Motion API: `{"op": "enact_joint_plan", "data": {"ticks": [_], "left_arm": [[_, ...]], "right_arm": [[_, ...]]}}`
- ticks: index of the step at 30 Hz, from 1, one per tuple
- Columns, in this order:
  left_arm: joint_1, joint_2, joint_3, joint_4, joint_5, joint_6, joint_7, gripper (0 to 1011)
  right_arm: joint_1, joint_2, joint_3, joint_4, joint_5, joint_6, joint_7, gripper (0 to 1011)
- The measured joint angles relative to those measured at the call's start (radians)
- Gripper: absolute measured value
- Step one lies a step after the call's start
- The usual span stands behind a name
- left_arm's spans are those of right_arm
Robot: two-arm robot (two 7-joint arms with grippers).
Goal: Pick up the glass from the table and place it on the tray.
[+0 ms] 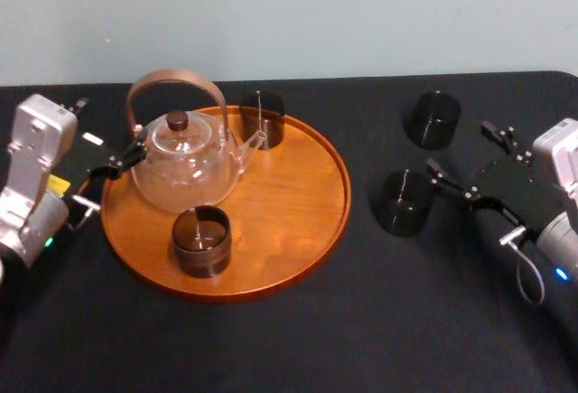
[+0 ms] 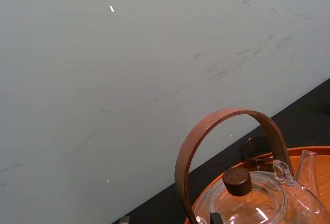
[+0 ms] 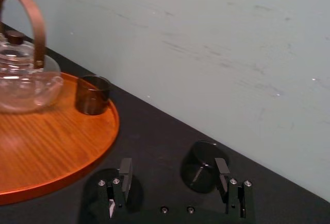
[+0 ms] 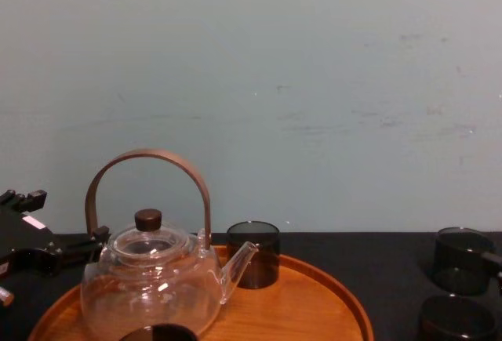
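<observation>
Smoked, near-black glass, short straight-sided cylinder, open top: two such pieces stand upright on the table (image 1: pixel 298 339), to the right of the tray (image 1: pixel 298 203) and apart from it.
Near glass (image 1: pixel 404 201): just beside the right gripper (image 1: pixel 461 147), by the fingertip closer to the robot, outside the jaws.
Far glass (image 1: pixel 434 119): farther back, ahead of the spread jaws, untouched.
Right gripper: jaws wide, holding nothing.
Left gripper (image 1: pixel 110 176): at the tray's left rim beside the teapot (image 1: pixel 185 163), jaws apart, empty.
Tray: round, orange-brown wood, low rim. It carries the teapot, the rear tray glass (image 1: pixel 262 120) and the front tray glass (image 1: pixel 200 241), both the same dark make.
</observation>
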State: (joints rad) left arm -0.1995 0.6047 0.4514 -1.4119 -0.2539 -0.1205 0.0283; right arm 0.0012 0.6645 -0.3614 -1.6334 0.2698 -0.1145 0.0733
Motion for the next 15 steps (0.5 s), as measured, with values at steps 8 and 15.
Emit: {"op": "enact_joint_plan", "data": {"ticks": [8, 15], "left_arm": [[0.000, 0.000, 0.000, 0.000, 0.000, 0.000, 0.000, 1010], [0.000, 0.000, 0.000, 0.000, 0.000, 0.000, 0.000, 1010]], "right_arm": [[-0.052, -0.003, 0.005, -0.046, -0.003, 0.001, 0.027, 1002], [-0.077, -0.015, -0.001, -0.060, -0.013, 0.013, 0.050, 1002]]}}
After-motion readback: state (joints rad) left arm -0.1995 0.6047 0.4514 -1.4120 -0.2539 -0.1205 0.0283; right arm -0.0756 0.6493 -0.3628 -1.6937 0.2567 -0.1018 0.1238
